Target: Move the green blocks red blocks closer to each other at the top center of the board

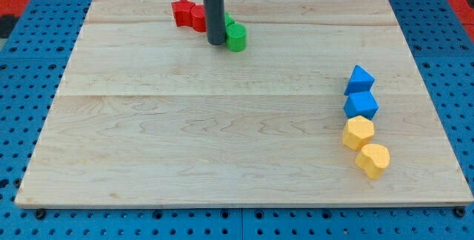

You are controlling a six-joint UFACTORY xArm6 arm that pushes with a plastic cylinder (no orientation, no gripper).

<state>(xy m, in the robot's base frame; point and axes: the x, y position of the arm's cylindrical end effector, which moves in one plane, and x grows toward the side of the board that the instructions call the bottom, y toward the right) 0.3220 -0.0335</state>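
My tip (216, 43) rests on the board near the view's top centre. A green cylinder (237, 38) sits just to the right of the tip, touching or nearly touching it. A second green block (229, 23) peeks out behind the rod; its shape is hidden. A red star-shaped block (181, 11) and a second red block (198, 17) lie just left of the rod, touching each other. The rod hides where the red and green blocks meet.
At the view's right stand a blue triangular block (360, 79), a blue block (361, 106), a yellow hexagonal block (358, 132) and a yellow block (372, 160) in a column. The wooden board (185, 136) lies on a blue pegboard.
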